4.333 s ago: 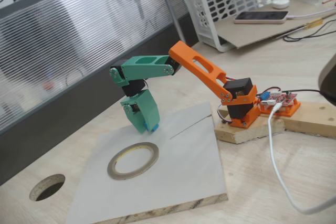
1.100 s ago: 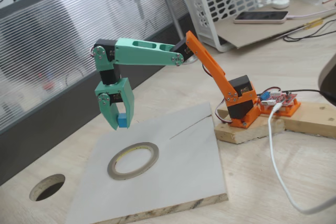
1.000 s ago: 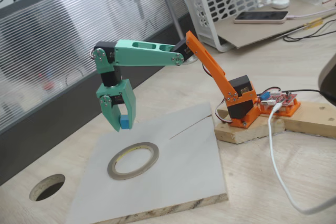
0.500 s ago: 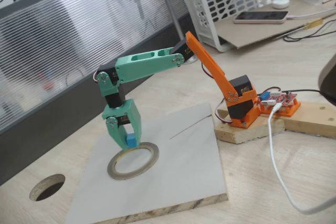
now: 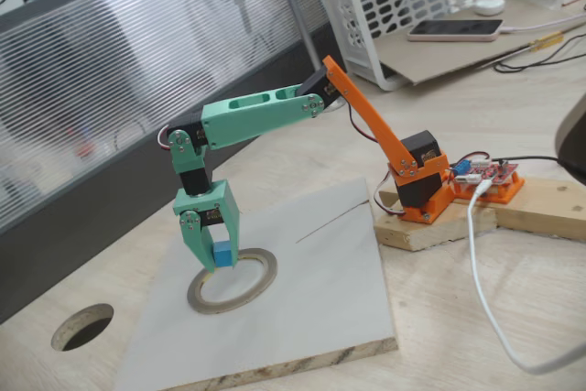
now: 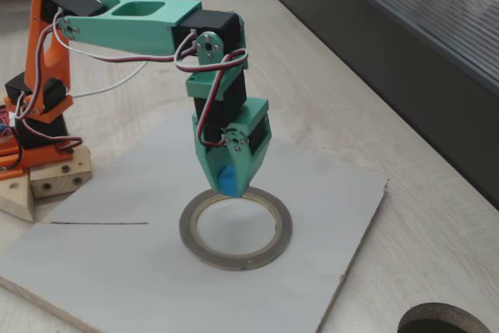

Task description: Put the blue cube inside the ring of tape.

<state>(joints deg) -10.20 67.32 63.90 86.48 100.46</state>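
On a grey board [image 5: 311,290] atop a wooden table [image 5: 513,299], the green-and-orange arm [image 6: 125,25] hangs its gripper [image 6: 231,181] low over the ring of tape [image 6: 236,228], jaws clamped on the blue cube [image 6: 230,181]. The cube sits above the ring's opening, near its centre; released here, it should land inside.

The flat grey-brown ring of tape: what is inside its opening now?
Inside the flat grey-brown ring of tape, bare grey board. The small sky-blue cube hangs above its opening, clamped in the green gripper.
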